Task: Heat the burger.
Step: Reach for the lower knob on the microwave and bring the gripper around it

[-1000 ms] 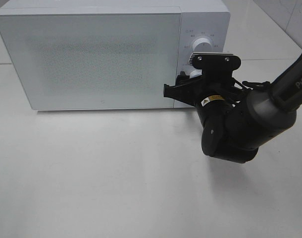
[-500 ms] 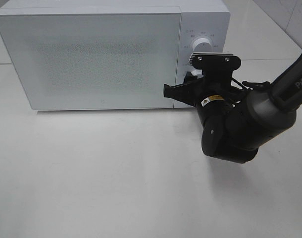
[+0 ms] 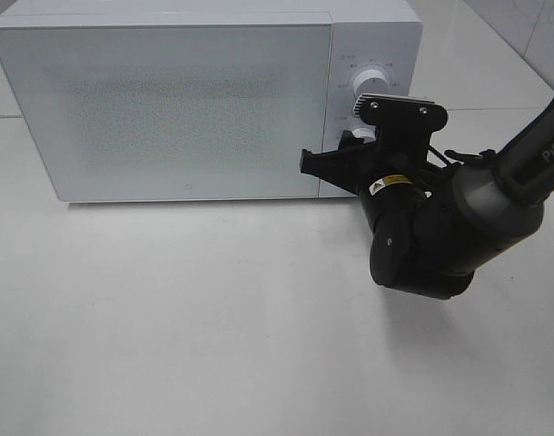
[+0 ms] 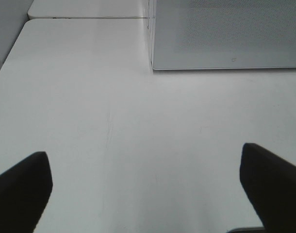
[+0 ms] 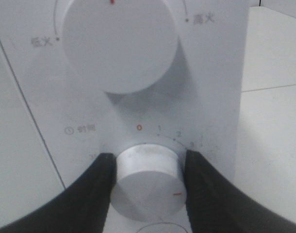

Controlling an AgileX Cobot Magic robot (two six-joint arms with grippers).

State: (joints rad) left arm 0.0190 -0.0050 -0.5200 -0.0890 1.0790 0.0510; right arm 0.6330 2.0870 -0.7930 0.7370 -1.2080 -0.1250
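The burger is out of view; the white microwave (image 3: 168, 100) stands at the back of the table with its door closed and nothing showing through the frosted front. My right gripper (image 5: 148, 180) is shut on the lower timer knob (image 5: 148, 191), one black finger (image 5: 97, 184) pressed to each side. The knob's red mark sits at the right of its face, past the printed 3. In the exterior high view that gripper (image 3: 354, 145) is against the control panel. My left gripper (image 4: 148, 194) is open above bare table, holding nothing.
The upper power knob (image 5: 120, 43) sits just above the held one, also seen as the knob (image 3: 370, 80) on the panel. The right arm's bulky black wrist (image 3: 422, 236) hangs in front of the microwave's right end. White table (image 3: 213, 318) spreads in front.
The right gripper's fingers have closed in onto the timer knob, and its wrist has turned slightly clockwise. The left gripper has stayed still.
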